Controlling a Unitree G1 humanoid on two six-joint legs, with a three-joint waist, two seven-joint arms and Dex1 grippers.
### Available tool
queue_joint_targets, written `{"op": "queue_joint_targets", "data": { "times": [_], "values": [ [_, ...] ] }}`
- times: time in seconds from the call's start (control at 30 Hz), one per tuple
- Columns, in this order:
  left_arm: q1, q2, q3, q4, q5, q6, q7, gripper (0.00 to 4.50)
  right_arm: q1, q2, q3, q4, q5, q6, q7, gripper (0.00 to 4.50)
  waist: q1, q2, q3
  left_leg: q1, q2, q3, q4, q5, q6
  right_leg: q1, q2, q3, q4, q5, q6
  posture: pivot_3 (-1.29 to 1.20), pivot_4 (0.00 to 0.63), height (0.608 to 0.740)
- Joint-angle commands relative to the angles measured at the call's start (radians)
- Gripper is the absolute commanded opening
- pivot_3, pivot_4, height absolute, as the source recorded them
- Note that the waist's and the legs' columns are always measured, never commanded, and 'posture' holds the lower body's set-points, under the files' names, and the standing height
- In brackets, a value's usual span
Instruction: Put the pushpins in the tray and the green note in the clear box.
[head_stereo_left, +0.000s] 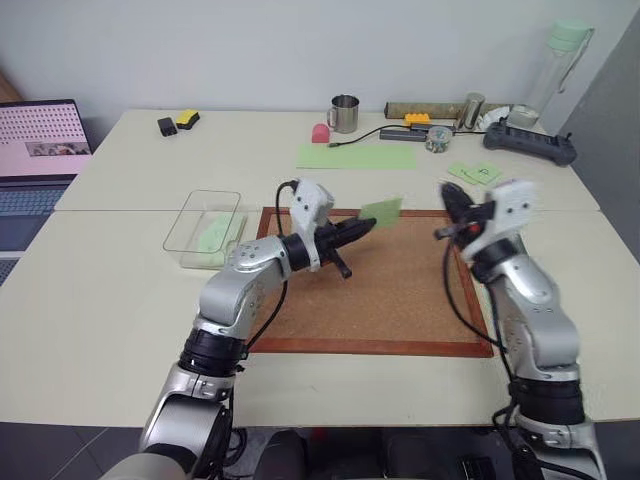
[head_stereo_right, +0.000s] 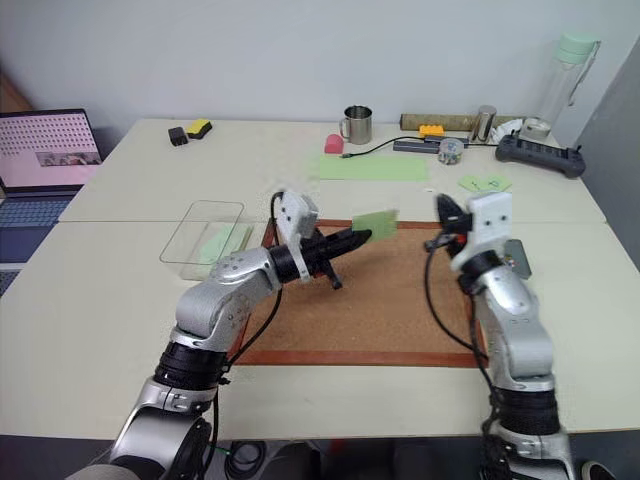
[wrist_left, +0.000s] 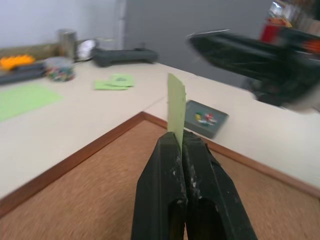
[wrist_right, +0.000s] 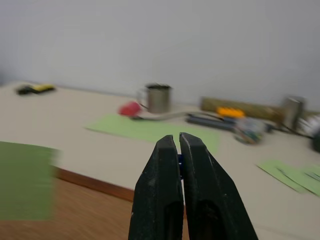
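My left gripper (head_stereo_left: 368, 227) points right over the corkboard (head_stereo_left: 400, 290), shut on the lower edge of the green note (head_stereo_left: 381, 210), which stands upright above the fingertips (wrist_left: 176, 142). To its left lies the clear box (head_stereo_left: 190, 205) with a pale green paper inside. My right gripper (head_stereo_left: 447, 203) hovers by the board's far right corner, shut, with a tiny blue pushpin head (wrist_right: 179, 159) pinched between its tips. The dark-grey tray (wrist_left: 216, 131) sits just past the board's right edge, with several pushpins (wrist_left: 204, 118) in it.
At the back of the table are a long green sheet (head_stereo_left: 356, 155), a metal mug (head_stereo_left: 344, 113), a jar of pins (head_stereo_left: 437, 138), scribbled green notes (head_stereo_left: 474, 172) and a power strip (head_stereo_left: 530, 143). A laptop (head_stereo_left: 40, 140) stands at the far left.
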Motion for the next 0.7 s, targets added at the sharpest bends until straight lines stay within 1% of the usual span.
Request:
{"op": "queue_joint_targets", "data": {
  "times": [0.03,0.23,0.43,0.47,0.5,0.53,0.57,0.63,0.7],
  "values": [
    [-0.012,0.013,-0.075,-0.028,0.081,-0.114,-0.069,0.01,0.003,-0.052,-0.062,0.043,0.024,0.073,0.013,0.00,-0.003,0.000,0.000,0.000,0.000,0.000,0.000,-0.002,0.003,0.000,0.000,0.001,0.000,0.000,0.000,0.00,0.150,0.740],
    [-0.047,-0.031,-0.084,0.021,0.104,-0.153,-0.084,0.01,-0.082,-0.099,-0.102,0.261,0.061,0.093,0.067,0.00,-0.014,0.000,0.000,0.002,0.000,0.000,0.000,-0.002,0.004,0.000,0.003,0.005,0.001,0.000,0.000,0.00,0.150,0.740],
    [-0.028,-0.033,-0.077,0.000,0.104,-0.138,-0.085,0.01,-0.170,-0.132,-0.131,0.468,0.088,0.084,0.115,0.00,-0.011,0.000,0.001,0.002,0.000,0.000,0.000,-0.002,0.004,0.000,0.002,0.005,0.001,0.000,0.000,0.00,0.150,0.740],
    [-0.023,-0.032,-0.074,-0.007,0.102,-0.132,-0.083,0.00,-0.179,-0.135,-0.136,0.493,0.088,0.078,0.119,0.38,-0.009,0.000,0.001,0.002,0.000,0.000,0.000,-0.002,0.004,0.000,0.002,0.004,0.000,0.000,0.000,0.00,0.150,0.740],
    [-0.020,-0.031,-0.072,-0.013,0.100,-0.127,-0.082,0.00,-0.185,-0.136,-0.141,0.510,0.091,0.072,0.123,0.52,-0.008,0.001,0.001,0.002,0.000,0.000,0.000,-0.002,0.004,0.000,0.002,0.004,0.000,0.000,0.000,0.00,0.150,0.740],
    [-0.018,-0.029,-0.070,-0.016,0.100,-0.124,-0.081,0.00,-0.191,-0.137,-0.145,0.524,0.093,0.069,0.126,0.84,-0.007,0.001,0.001,0.002,0.000,0.001,0.000,-0.002,0.004,0.000,0.002,0.005,0.000,0.000,0.000,0.00,0.150,0.740],
    [-0.016,-0.029,-0.065,-0.020,0.098,-0.119,-0.078,0.00,-0.194,-0.139,-0.147,0.533,0.093,0.064,0.129,1.02,-0.007,0.001,0.001,0.002,0.000,0.001,0.000,-0.002,0.004,0.000,0.002,0.005,0.000,0.000,0.000,0.00,0.150,0.740],
    [-0.016,-0.031,-0.057,-0.020,0.094,-0.113,-0.071,0.00,-0.197,-0.142,-0.143,0.546,0.088,0.051,0.134,1.55,-0.007,0.001,0.001,0.002,0.000,0.001,0.000,-0.002,0.004,0.000,0.002,0.004,0.001,0.000,0.000,0.00,0.150,0.740],
    [-0.018,-0.035,-0.055,-0.020,0.094,-0.111,-0.067,0.00,-0.197,-0.147,-0.137,0.551,0.078,0.037,0.135,1.90,-0.007,0.001,0.001,0.002,0.000,0.001,0.000,-0.002,0.004,0.000,0.002,0.005,0.001,0.000,0.000,0.00,0.150,0.740]
  ]
}}
